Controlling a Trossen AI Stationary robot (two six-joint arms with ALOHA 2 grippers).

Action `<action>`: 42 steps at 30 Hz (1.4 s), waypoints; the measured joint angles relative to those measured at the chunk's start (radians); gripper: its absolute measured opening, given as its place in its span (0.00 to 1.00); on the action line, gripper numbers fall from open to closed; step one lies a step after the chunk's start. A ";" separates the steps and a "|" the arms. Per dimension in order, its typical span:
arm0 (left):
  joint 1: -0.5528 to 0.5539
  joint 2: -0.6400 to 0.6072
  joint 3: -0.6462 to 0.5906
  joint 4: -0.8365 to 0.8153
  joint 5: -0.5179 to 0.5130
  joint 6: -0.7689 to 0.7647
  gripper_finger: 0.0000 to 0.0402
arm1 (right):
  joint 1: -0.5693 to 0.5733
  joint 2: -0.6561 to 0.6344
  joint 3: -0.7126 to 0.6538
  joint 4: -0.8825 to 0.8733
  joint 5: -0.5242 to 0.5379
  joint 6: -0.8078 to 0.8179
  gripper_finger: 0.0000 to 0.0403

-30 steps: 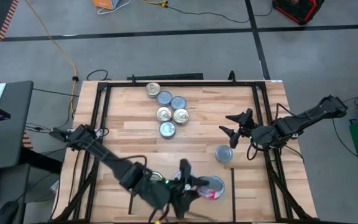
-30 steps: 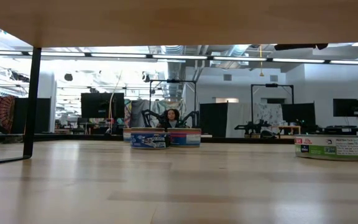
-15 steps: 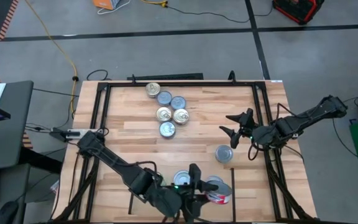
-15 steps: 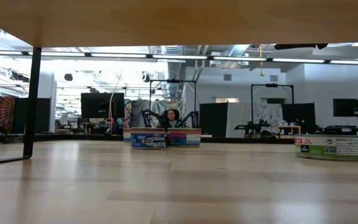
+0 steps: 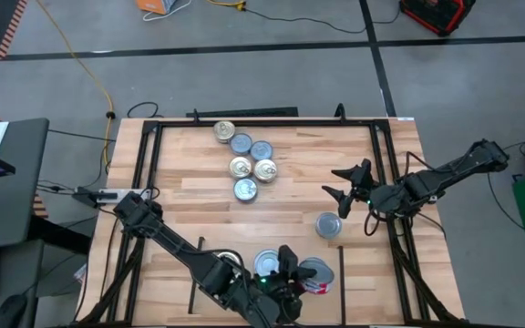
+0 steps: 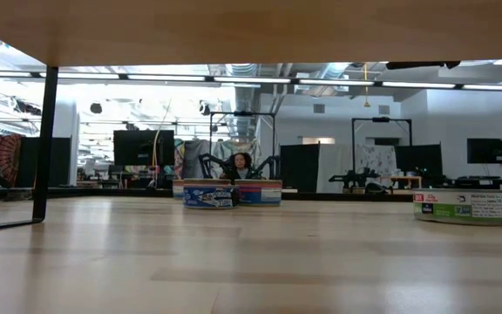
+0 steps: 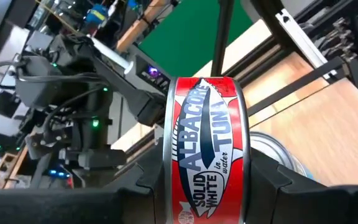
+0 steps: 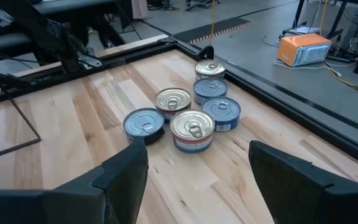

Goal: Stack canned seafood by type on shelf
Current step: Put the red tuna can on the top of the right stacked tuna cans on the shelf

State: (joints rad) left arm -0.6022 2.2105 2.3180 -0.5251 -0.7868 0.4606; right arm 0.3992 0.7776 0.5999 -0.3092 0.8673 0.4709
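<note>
My left gripper [image 5: 303, 282] reaches over the shelf [image 5: 210, 284], a patch of wood between thin black lines at the near edge, and is shut on a red-sided tuna can [image 7: 207, 149]. Two silver-topped cans [image 5: 268, 264] [image 5: 312, 268] lie flat on the shelf beside it. One can [image 5: 328, 225] rests alone at mid-table. Several gold- and silver-topped cans [image 5: 249, 159] sit clustered at the far side. My right gripper [image 5: 343, 189] hangs open above the table's right part, facing that cluster [image 8: 191, 118]. My left gripper pinches the red can by its two flat ends [image 7: 168, 174], one finger [image 7: 272, 180] on each. The fingers come nearly level from the table's left. The can is held roughly flat but tilted, its red label toward the wrist camera; both its rims are in frame.
A black metal frame [image 5: 144, 182] runs round the tabletop. Bare wood lies between the far cluster and the shelf. In the low view two cans [image 6: 229, 193] and another [image 6: 460, 207] stand on the wood, with a workshop behind.
My left gripper has gone slightly toward the table's right edge and sunk a little, carrying the red can still roughly flat. Its arm has uncovered the right silver-topped can on the shelf.
</note>
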 joint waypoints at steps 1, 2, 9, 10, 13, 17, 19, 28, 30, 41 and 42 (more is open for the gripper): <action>0.001 0.000 0.000 0.000 0.000 0.002 0.32 | 0.000 0.000 0.000 0.001 0.000 0.000 0.75; 0.002 0.000 0.000 -0.002 0.003 0.013 0.32 | 0.000 0.000 0.000 0.003 0.000 0.000 0.75; 0.031 -0.001 -0.036 0.036 0.119 0.225 0.34 | 0.000 0.000 0.000 0.005 0.000 0.001 0.75; 0.038 -0.001 -0.047 0.048 0.122 0.253 0.34 | 0.000 0.000 0.000 0.005 0.000 0.001 0.75; 0.056 0.003 -0.067 0.053 0.139 0.313 0.33 | 0.000 0.000 0.000 0.005 0.000 0.001 0.75; 0.069 0.001 -0.081 0.060 0.128 0.342 0.33 | 0.000 0.000 0.000 0.004 0.000 0.001 0.75; 0.070 0.001 -0.081 0.055 0.127 0.346 0.33 | 0.000 0.000 0.000 0.004 0.000 0.001 0.75; 0.068 -0.005 -0.080 -0.057 0.137 0.380 0.34 | 0.000 0.000 0.000 0.004 0.000 0.001 0.75; 0.068 -0.004 -0.080 -0.063 0.133 0.352 0.37 | 0.000 0.000 0.000 0.004 -0.001 0.001 0.75; 0.062 -0.001 -0.082 -0.064 0.157 0.330 0.56 | 0.000 0.000 0.000 0.005 -0.001 0.002 0.75; 0.060 -0.001 -0.082 -0.063 0.157 0.328 0.57 | 0.000 0.000 0.000 0.005 -0.001 0.002 0.75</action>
State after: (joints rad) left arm -0.5420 2.2097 2.2356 -0.5883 -0.6296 0.7890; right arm 0.3992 0.7776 0.5999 -0.3042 0.8661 0.4732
